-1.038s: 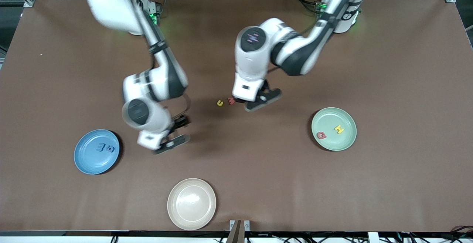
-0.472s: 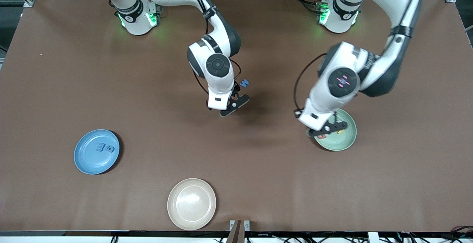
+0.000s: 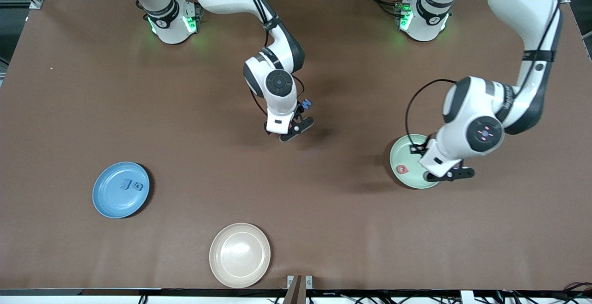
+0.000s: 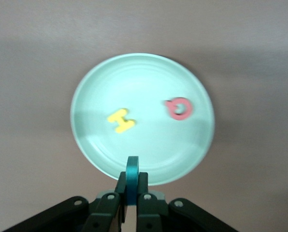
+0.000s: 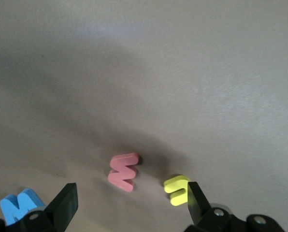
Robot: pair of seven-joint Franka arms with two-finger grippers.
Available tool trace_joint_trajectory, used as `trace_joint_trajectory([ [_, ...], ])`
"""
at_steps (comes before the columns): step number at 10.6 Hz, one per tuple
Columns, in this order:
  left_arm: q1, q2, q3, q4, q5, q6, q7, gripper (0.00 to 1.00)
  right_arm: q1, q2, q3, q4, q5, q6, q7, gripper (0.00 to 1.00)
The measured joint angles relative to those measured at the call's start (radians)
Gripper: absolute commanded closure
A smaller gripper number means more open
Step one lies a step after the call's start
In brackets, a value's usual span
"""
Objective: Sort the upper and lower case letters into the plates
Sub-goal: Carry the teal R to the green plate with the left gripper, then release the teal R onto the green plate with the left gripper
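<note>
My left gripper is shut on a teal letter held on edge, and it hangs over the rim of the pale green plate. A yellow H and a red Q lie in that plate. In the front view the left gripper covers part of the green plate. My right gripper is open low over the table's middle, above a red letter and a yellow letter. A blue letter lies just beside it. The blue plate holds two blue letters.
A cream-beige plate with nothing in it sits near the front edge. In the front view the right gripper hides the red and yellow letters, while the blue letter shows beside it.
The left gripper has carried the teal letter from the table's middle to over the green plate. The right gripper has swung from beside the blue plate to over the middle letters.
</note>
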Motion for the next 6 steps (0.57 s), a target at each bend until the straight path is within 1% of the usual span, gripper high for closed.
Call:
trace_joint_trajectory([
  [1, 0.002, 0.006, 0.015, 0.0, 0.0, 0.001, 0.031, 0.0, 0.005, 0.005, 0.0, 0.0, 0.001, 0.008, 0.013, 0.0],
  [6, -0.021, 0.006, 0.013, 0.011, 0.0, 0.001, 0.038, 0.0, 0.008, 0.037, 0.0, -0.003, 0.003, 0.066, 0.04, 0.0],
])
